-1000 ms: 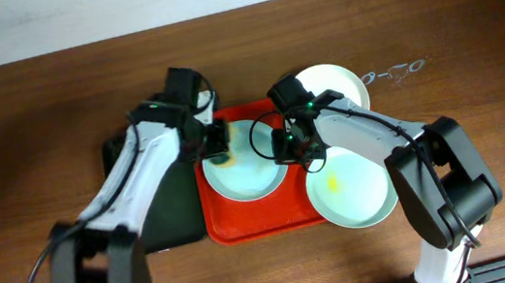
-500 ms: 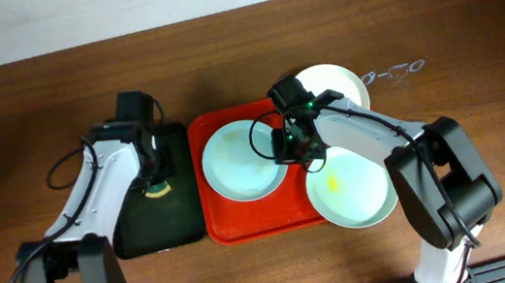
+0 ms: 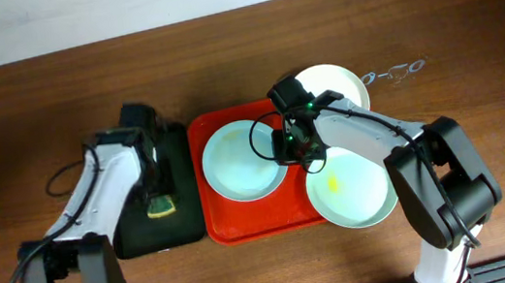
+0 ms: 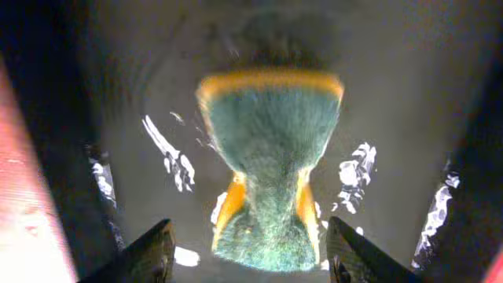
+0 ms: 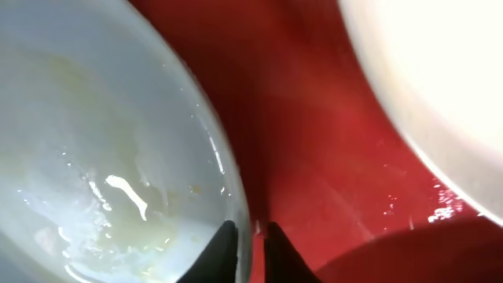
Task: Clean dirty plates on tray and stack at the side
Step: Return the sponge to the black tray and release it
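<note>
One blue plate (image 3: 236,163) on red tray (image 3: 244,227); sponge (image 3: 161,208) lies on black tray (image 3: 143,236).

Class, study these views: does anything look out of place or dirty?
The pale green round plate lies across the large red plastic tray's right rim, mostly outside it rather than flat inside, and a yellow smear marks it.

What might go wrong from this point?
The right gripper pinches only the wet rim of the pale blue plate; it may slip. The pale green plate overhangs the edge of the red tray, so a nudge might tip it off.
</note>
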### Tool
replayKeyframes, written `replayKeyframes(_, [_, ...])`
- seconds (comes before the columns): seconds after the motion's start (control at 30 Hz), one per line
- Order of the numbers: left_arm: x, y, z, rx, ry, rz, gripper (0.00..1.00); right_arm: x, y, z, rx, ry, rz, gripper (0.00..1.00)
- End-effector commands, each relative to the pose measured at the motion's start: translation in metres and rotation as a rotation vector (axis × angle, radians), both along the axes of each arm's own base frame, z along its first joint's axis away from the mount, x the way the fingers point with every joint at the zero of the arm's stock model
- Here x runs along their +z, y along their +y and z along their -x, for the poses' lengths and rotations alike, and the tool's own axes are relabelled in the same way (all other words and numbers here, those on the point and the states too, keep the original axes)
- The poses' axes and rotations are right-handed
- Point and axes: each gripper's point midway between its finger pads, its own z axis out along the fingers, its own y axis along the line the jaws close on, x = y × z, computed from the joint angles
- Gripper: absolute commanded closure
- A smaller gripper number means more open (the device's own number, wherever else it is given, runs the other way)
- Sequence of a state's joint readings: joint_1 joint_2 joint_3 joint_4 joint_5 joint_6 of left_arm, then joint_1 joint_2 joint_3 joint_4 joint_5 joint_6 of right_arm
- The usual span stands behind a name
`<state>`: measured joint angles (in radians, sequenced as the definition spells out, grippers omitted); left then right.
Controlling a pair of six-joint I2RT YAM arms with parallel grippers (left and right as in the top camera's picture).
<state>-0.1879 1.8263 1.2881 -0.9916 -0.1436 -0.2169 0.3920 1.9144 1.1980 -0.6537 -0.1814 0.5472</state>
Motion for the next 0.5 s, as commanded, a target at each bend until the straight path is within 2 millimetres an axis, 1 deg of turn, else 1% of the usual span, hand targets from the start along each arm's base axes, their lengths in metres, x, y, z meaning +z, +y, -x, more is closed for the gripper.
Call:
replayKeyframes(0.0, [0.081,0.017,-0.038,0.14,-0.225,0.038,0.32,-0.004,0.0,0.003,0.007,0.007,0.013,0.69])
replayKeyframes(0.03, [0.097,0.022,-0.042,0.168,-0.269,0.047,0.26,-0.004,0.0,0.003,0.007,0.007,0.013,0.65])
replayKeyframes(0.07, [0.117,0.03,-0.044,0.204,-0.322,0.057,0.18,-0.004,0.0,0.003,0.007,0.007,0.014,0.59])
replayKeyframes(0.1, [0.138,0.042,-0.043,0.237,-0.383,0.063,0.01,-0.004,0.0,0.003,0.006,0.005,0.016,0.58])
replayKeyframes(0.13, [0.153,0.054,-0.039,0.267,-0.424,0.063,0.01,-0.004,-0.001,0.002,0.004,0.001,0.024,0.57])
replayKeyframes(0.23, [0.175,0.074,-0.028,0.318,-0.481,0.06,0.01,-0.004,-0.004,0.0,0.001,-0.008,0.038,0.57])
replayKeyframes(0.33, [0.177,0.076,-0.028,0.323,-0.486,0.059,0.01,-0.004,-0.004,0.0,0.001,-0.009,0.039,0.58])
replayKeyframes(0.4, [0.177,0.076,-0.028,0.323,-0.487,0.059,0.01,-0.004,-0.003,-0.001,0.001,-0.012,0.037,0.66])
replayKeyframes(0.47, [0.177,0.076,-0.028,0.323,-0.487,0.059,0.01,-0.005,-0.003,0.0,0.001,-0.011,0.038,0.7])
